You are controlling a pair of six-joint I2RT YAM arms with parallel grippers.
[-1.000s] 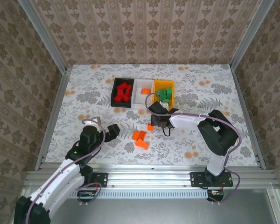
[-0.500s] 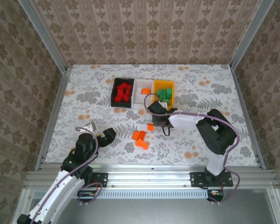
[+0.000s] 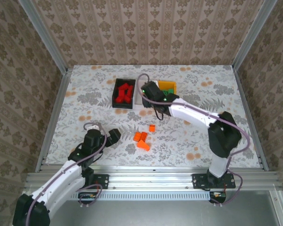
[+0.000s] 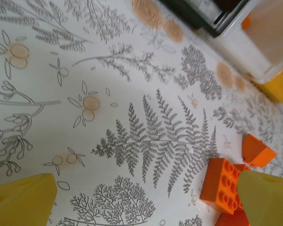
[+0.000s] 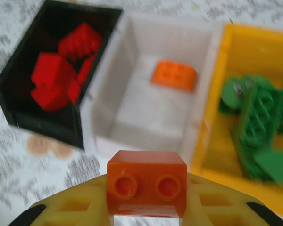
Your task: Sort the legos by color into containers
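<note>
My right gripper [image 5: 146, 200] is shut on a small orange lego [image 5: 146, 182] and hovers above the white bin [image 5: 132, 113], which holds one orange lego [image 5: 174, 76]. In the top view the right gripper [image 3: 150, 92] covers most of that bin. The black bin [image 5: 19, 94] on the left holds red legos [image 5: 54, 80]; the yellow bin [image 5: 236, 52] on the right holds green legos [image 5: 257, 125]. Four orange legos [image 3: 141, 140] lie loose on the table. My left gripper [image 4: 146, 188] is open just above the table, to the left of an orange lego [image 4: 222, 184].
The bins stand side by side mid-table: black bin, white bin, yellow bin [image 3: 167, 84]. A single orange brick [image 3: 152, 127] lies apart from the other three. Metal rails and patterned walls enclose the floral tabletop [image 3: 212, 94].
My right gripper has risen from the table near the loose orange legos and moved back-left over the white bin. The left arm has shifted slightly.
</note>
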